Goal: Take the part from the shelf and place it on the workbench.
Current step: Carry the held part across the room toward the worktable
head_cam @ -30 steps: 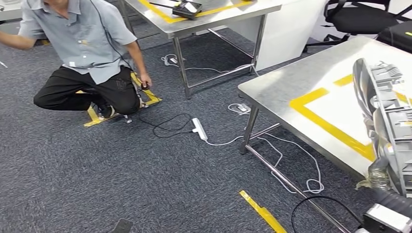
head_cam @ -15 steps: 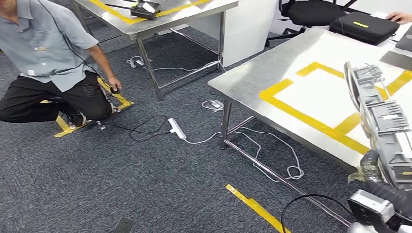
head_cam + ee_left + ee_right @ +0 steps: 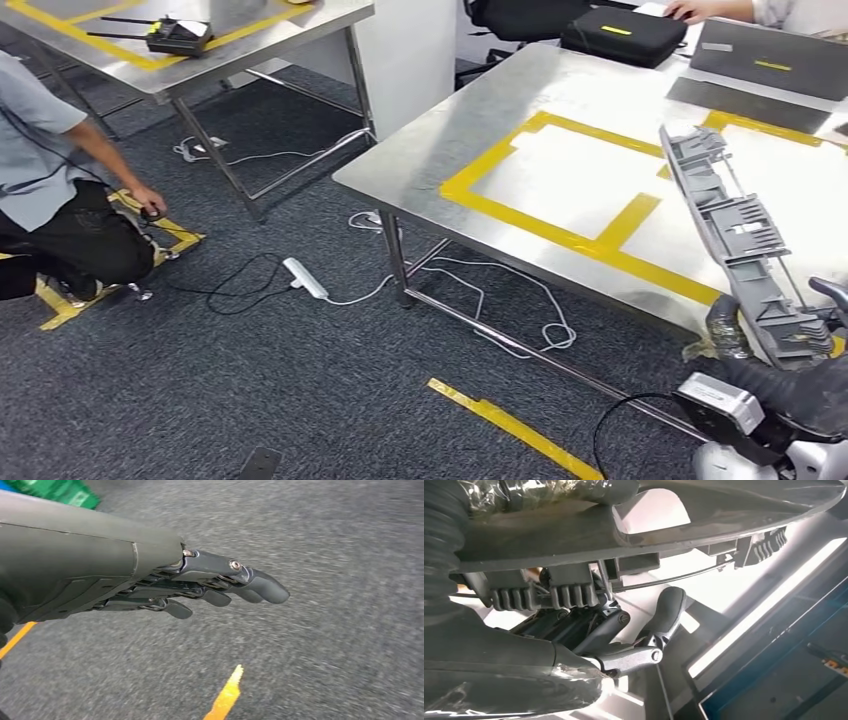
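The part (image 3: 735,240) is a long grey plastic moulding with ribs and clips. My right hand (image 3: 790,375) grips its lower end at the right edge of the head view and holds it upright, leaning over the near right corner of the steel workbench (image 3: 450,130). In the right wrist view the fingers (image 3: 589,625) curl under the part (image 3: 574,535), with the thumb (image 3: 666,612) raised beside it. My left hand (image 3: 200,587) hangs over the grey carpet, fingers stretched out and slightly curled, holding nothing.
Yellow tape (image 3: 590,240) frames white rectangles on the workbench. A black case (image 3: 620,32) and a laptop (image 3: 770,58) lie at its far side near a person's hand (image 3: 705,10). Another person (image 3: 50,215) crouches at left by a second steel table (image 3: 200,50). Cables and a power strip (image 3: 305,278) lie on the carpet.
The camera has turned right: the workbench has slid left and fills more of the picture, and the crouching person has shifted toward the left edge. My right hand still holds the part.
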Controlling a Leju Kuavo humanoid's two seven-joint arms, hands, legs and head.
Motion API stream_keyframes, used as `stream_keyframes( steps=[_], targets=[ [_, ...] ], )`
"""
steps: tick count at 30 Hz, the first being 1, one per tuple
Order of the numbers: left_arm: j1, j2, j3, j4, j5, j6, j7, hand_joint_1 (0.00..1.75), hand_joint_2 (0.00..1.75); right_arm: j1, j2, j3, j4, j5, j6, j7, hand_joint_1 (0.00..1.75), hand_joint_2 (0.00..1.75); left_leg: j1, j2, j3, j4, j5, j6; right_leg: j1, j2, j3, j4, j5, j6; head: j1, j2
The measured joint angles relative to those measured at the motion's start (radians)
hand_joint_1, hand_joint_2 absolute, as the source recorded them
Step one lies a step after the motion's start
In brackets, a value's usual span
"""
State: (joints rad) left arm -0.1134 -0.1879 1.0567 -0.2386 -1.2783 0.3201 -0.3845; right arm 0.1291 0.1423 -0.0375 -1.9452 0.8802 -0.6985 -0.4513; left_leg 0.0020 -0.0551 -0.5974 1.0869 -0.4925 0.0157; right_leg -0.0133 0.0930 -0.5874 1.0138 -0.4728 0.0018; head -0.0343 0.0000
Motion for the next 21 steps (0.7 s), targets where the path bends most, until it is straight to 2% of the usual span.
stream_keyframes(
  steps=[1, 2, 4, 5, 6, 8, 9, 10, 11, 12, 13, 14, 16, 17, 19, 20, 21],
  targets=[
    [0.0, 0.001, 0.0, 0.0, 0.0, 0.0, 0.0, 0.0, 1.75, -0.001, 0.0, 0.001, 0.001, 0.0, 0.0, 0.0, 1.75, 1.75, 0.0, -0.021, 0.019, -0.045, 0.014, 0.005, -0.001, 0.012, -0.003, 0.001, 0.001, 0.003, -0.002, 0.0],
    [0.0, 0.002, 0.0, 0.0, 0.0, 0.0, 0.0, 0.0, 1.75, -0.002, 0.0, 0.001, 0.003, 0.0, 0.0, 0.0, 1.75, 1.75, 0.0, -0.033, 0.027, -0.067, 0.016, 0.008, -0.003, 0.024, -0.007, 0.001, 0.003, 0.009, -0.003, 0.0],
    [-0.003, 0.0, -0.001, 0.0, 0.0, 0.0, 0.0, 0.0, 1.75, -0.002, 0.0, 0.002, 0.005, 0.0, 0.0, 0.001, 1.75, 1.75, 0.002, -0.016, 0.033, -0.081, 0.014, 0.008, -0.007, 0.044, -0.017, -0.001, 0.007, 0.021, -0.006, 0.0],
    [-0.004, -0.002, -0.002, 0.0, 0.0, 0.0, 0.0, 0.0, 1.75, -0.002, -0.001, 0.002, 0.005, 0.0, 0.0, 0.001, 1.75, 1.75, 0.004, -0.003, 0.035, -0.088, 0.017, 0.009, -0.005, 0.034, -0.024, 0.004, 0.004, 0.026, -0.005, 0.0],
    [-0.005, -0.003, -0.003, 0.0, 0.0, -0.003, -0.002, 0.0, 1.75, -0.004, -0.002, 0.002, 0.005, 0.002, 0.0, 0.002, 1.75, 1.75, 0.006, 0.011, 0.038, -0.096, 0.021, 0.01, -0.002, 0.011, -0.037, 0.024, -0.01, 0.03, -0.001, 0.0],
    [-0.005, -0.003, -0.004, 0.0, 0.001, -0.024, -0.017, 0.0, 1.75, -0.015, -0.006, 0.006, 0.006, 0.008, 0.001, 0.007, 1.75, 1.75, 0.006, 0.04, 0.04, -0.103, 0.024, 0.013, 0.002, -0.052, -0.087, 0.124, -0.066, 0.035, 0.006, 0.0],
    [-0.005, -0.004, -0.004, 0.0, 0.001, -0.042, -0.03, 0.0, 1.75, -0.022, -0.011, 0.012, 0.008, 0.01, 0.003, 0.013, 1.75, 1.75, 0.005, 0.055, 0.04, -0.103, 0.024, 0.014, 0.001, -0.071, -0.12, 0.194, -0.098, 0.04, 0.009, 0.0],
    [-0.006, -0.004, -0.005, 0.0, 0.001, -0.06, -0.042, 0.0, 1.75, -0.029, -0.017, 0.019, 0.009, 0.011, 0.006, 0.02, 1.75, 1.75, 0.004, 0.07, 0.04, -0.103, 0.023, 0.015, 0.0, -0.08, -0.144, 0.249, -0.117, 0.044, 0.009, 0.0],
    [-0.007, -0.005, -0.006, 0.0, 0.001, -0.074, -0.051, 0.0, 1.75, -0.035, -0.023, 0.026, 0.011, 0.012, 0.01, 0.029, 1.75, 1.75, 0.003, 0.085, 0.04, -0.102, 0.022, 0.014, -0.001, -0.085, -0.153, 0.274, -0.118, 0.048, 0.009, 0.0],
    [-0.01, -0.006, -0.007, 0.0, 0.001, -0.083, -0.056, 0.0, 1.75, -0.04, -0.029, 0.033, 0.013, 0.013, 0.012, 0.036, 1.75, 1.75, 0.003, 0.098, 0.041, -0.102, 0.021, 0.013, -0.002, -0.089, -0.143, 0.26, -0.102, 0.051, 0.009, 0.0],
    [-0.012, -0.007, -0.009, 0.0, 0.0, -0.087, -0.058, 0.0, 1.75, -0.046, -0.034, 0.039, 0.015, 0.014, 0.013, 0.042, 1.75, 1.75, 0.004, 0.109, 0.042, -0.101, 0.02, 0.011, -0.004, -0.097, -0.112, 0.205, -0.07, 0.052, 0.009, 0.0],
    [-0.015, -0.008, -0.011, 0.0, 0.0, -0.089, -0.058, 0.0, 1.75, -0.052, -0.037, 0.044, 0.015, 0.016, 0.014, 0.045, 1.75, 1.75, 0.003, 0.12, 0.044, -0.1, 0.018, 0.008, -0.004, -0.116, -0.07, 0.129, -0.04, 0.053, 0.009, 0.0],
    [-0.019, -0.008, -0.014, 0.0, 0.0, -0.09, -0.059, 0.0, 1.75, -0.062, -0.041, 0.053, 0.016, 0.017, 0.014, 0.049, 1.75, 1.75, -0.004, 0.136, 0.047, -0.095, 0.012, -0.001, -0.001, -0.149, -0.003, 0.013, -0.008, 0.046, 0.008, 0.0],
    [-0.02, -0.008, -0.015, 0.0, 0.0, -0.09, -0.059, 0.0, 1.75, -0.066, -0.042, 0.057, 0.016, 0.017, 0.014, 0.051, 1.75, 1.75, -0.007, 0.144, 0.048, -0.093, 0.01, -0.005, 0.001, -0.157, 0.01, -0.01, -0.006, 0.04, 0.008, 0.0],
    [-0.022, -0.008, -0.017, 0.0, 0.0, -0.09, -0.059, 0.0, 1.75, -0.069, -0.046, 0.065, 0.018, 0.018, 0.013, 0.054, 1.75, 1.75, -0.01, 0.159, 0.05, -0.091, 0.008, -0.009, 0.003, -0.14, 0.009, -0.01, -0.006, 0.029, 0.007, 0.0],
    [-0.023, -0.008, -0.019, 0.0, 0.0, -0.09, -0.059, 0.0, 1.75, -0.07, -0.048, 0.068, 0.018, 0.018, 0.013, 0.056, 1.75, 1.75, -0.008, 0.157, 0.051, -0.088, 0.003, -0.013, 0.001, -0.131, 0.008, -0.009, -0.005, 0.024, 0.007, 0.0],
    [-0.024, -0.008, -0.021, 0.0, 0.0, -0.09, -0.059, 0.0, 1.75, -0.072, -0.05, 0.071, 0.019, 0.019, 0.013, 0.056, 1.75, 1.75, -0.005, 0.141, 0.046, -0.073, -0.01, -0.018, 0.0, -0.121, 0.007, -0.01, -0.003, 0.019, 0.007, 0.0]
  ],
)
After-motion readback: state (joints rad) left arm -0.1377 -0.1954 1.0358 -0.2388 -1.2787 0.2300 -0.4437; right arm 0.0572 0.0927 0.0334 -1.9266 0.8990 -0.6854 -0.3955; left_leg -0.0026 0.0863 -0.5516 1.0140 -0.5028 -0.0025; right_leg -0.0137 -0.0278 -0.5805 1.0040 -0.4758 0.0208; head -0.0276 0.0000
